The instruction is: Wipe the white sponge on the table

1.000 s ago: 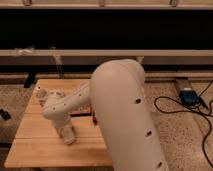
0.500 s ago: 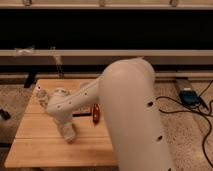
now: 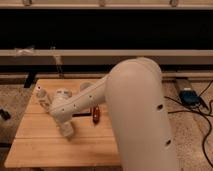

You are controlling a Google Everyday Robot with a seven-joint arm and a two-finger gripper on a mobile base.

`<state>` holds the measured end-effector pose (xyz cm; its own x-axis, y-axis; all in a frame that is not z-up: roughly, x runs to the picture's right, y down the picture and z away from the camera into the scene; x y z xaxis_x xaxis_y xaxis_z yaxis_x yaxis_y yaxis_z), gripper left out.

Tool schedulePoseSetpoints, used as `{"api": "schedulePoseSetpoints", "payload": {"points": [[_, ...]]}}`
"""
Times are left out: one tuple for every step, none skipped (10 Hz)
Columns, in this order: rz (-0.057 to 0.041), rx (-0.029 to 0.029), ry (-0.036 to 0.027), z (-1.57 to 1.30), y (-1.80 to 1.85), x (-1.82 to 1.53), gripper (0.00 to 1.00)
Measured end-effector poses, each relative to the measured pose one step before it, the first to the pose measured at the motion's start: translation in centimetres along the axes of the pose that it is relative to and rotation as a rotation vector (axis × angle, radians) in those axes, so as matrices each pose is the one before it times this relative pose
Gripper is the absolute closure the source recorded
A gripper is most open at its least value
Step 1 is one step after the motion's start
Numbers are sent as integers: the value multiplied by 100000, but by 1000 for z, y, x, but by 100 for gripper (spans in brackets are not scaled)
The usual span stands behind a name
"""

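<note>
The light wooden table [image 3: 35,150] fills the lower left of the camera view. My white arm reaches from the right foreground across the table to the left. My gripper [image 3: 66,131] points down at the left-middle of the tabletop, at or just above the wood. The white sponge does not show; the gripper end and the arm cover the spot beneath them.
A white bottle [image 3: 42,95] stands at the table's back left, close to my arm's wrist. A small red-brown object [image 3: 95,115] lies near the table's middle. A pale cup-like thing [image 3: 85,86] stands at the back edge. A blue device [image 3: 189,97] and cables lie on the floor at right.
The big upper link of my arm has swung right, uncovering the red-brown object and more tabletop. The gripper end has stayed at almost the same spot on the table.
</note>
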<state>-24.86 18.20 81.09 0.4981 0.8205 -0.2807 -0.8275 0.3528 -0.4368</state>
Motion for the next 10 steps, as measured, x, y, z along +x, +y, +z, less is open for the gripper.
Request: {"api": "schedulePoseSetpoints", "payload": {"points": [[-3436,-625,-1266,-73,1004,-85,100],[-3411,-564,-872,-97,1150,-29,100],[-4408,-877,-979,-146,1603,-52,100],[-4734,-957,-845,-256,1519,-181,100],[-3241,-283,71,8,694,-31,100],[-3997,-410,498,150,1019,5,100],[-1862,-163,380,102,456,143,100],[-1322,380,290,62,253,302,100],[1036,444,38,61,-142,252,100],[2993,1252,384,36,-995,848,100]]}}
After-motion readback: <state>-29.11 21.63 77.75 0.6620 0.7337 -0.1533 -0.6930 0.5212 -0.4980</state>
